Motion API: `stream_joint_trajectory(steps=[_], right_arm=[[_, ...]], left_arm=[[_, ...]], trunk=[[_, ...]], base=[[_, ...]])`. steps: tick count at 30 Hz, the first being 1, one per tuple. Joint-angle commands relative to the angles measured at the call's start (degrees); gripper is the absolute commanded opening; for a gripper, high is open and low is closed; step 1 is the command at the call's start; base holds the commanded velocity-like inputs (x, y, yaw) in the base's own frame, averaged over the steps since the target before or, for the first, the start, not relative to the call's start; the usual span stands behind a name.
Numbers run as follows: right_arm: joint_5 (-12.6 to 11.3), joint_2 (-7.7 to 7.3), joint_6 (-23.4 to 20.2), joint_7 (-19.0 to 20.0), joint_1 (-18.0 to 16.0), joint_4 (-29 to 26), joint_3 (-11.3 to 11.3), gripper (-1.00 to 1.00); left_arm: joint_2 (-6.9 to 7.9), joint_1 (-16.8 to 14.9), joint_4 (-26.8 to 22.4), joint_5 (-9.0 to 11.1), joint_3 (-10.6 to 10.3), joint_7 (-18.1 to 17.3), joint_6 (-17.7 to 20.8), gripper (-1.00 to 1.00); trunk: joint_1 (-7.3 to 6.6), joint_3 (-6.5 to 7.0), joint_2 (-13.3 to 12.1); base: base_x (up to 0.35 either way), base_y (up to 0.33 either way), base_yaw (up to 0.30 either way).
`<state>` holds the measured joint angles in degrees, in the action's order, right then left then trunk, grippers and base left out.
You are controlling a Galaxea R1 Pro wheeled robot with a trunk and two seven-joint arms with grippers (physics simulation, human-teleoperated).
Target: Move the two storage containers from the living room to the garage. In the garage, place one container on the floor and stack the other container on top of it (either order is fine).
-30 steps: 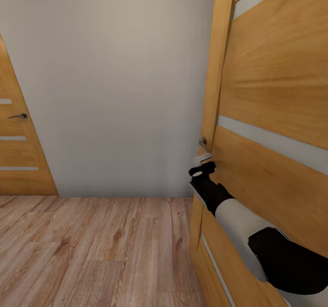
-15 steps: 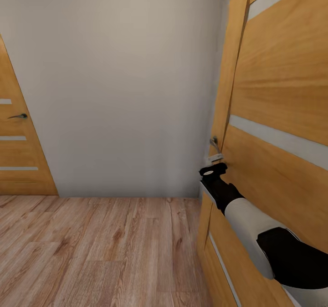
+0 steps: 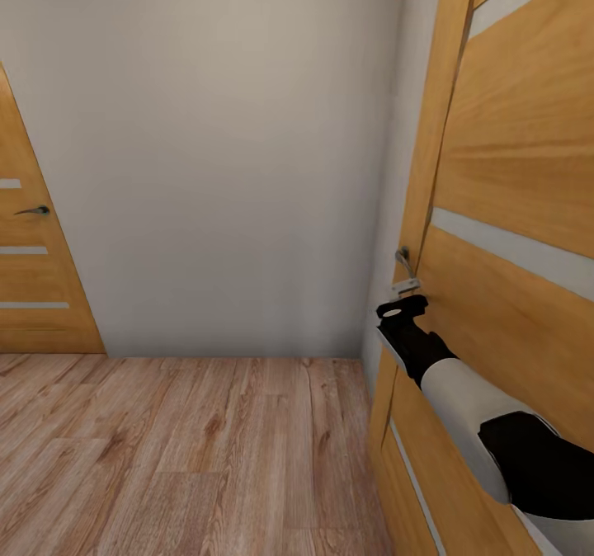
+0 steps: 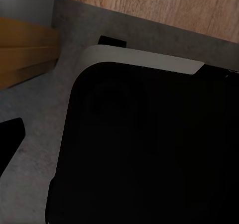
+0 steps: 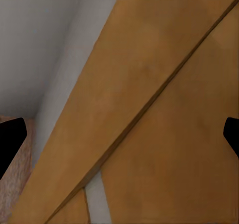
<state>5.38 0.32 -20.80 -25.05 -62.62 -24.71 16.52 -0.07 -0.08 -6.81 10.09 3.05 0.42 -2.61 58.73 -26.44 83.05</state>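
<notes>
A wooden door [image 3: 511,209] with pale horizontal inlay strips stands at the right of the head view, and it serves as the landmark here. The right gripper [image 3: 402,308] is raised against this door just below its metal lever handle [image 3: 404,261], close to the door's edge; whether it touches the handle cannot be told. In the right wrist view the two dark fingers [image 5: 11,139] sit far apart at opposite edges of the picture, spread wide with nothing between them but the door's wooden face [image 5: 164,134]. Left of the door a plain grey-white wall [image 3: 214,152] runs across, and at that wall's far end is a second wooden door [image 3: 33,267] with its own handle [image 3: 33,209]. Light wood plank floor [image 3: 181,457] lies before the door. The left wrist view looks down on a dark robot body part [image 4: 149,149] over grey ground; one dark finger [image 4: 10,139] shows at the edge, so the left gripper's spread cannot be told. The storage containers are out of view.
</notes>
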Motion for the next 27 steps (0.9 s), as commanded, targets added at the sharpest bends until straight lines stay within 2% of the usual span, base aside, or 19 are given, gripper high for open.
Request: stream_joint_trajectory(steps=[1, 9, 27], right_arm=[[0.97, -0.17, -0.87, -0.37, -0.04, -0.01, -0.19, 1.0], [1.03, -1.02, -1.22, -1.71, -0.04, -0.03, -3.67, 1.0], [1.04, -2.8, -1.19, -1.84, -0.04, -0.01, -4.04, 1.0]], left_arm=[[-0.02, 0.0, -0.04, 0.11, 0.29, 0.02, -0.11, 1.0], [-0.02, -0.01, -0.04, 0.12, 0.29, 0.02, -0.11, 1.0], [-0.02, -0.01, -0.04, 0.1, 0.29, 0.02, -0.11, 1.0]], trunk=[[0.0, -0.06, 0.03], [0.0, -0.06, 0.03], [0.0, -0.06, 0.03]], base=[[0.0, 0.0, 0.0], [0.0, 0.0, 0.0], [0.0, 0.0, 0.0]])
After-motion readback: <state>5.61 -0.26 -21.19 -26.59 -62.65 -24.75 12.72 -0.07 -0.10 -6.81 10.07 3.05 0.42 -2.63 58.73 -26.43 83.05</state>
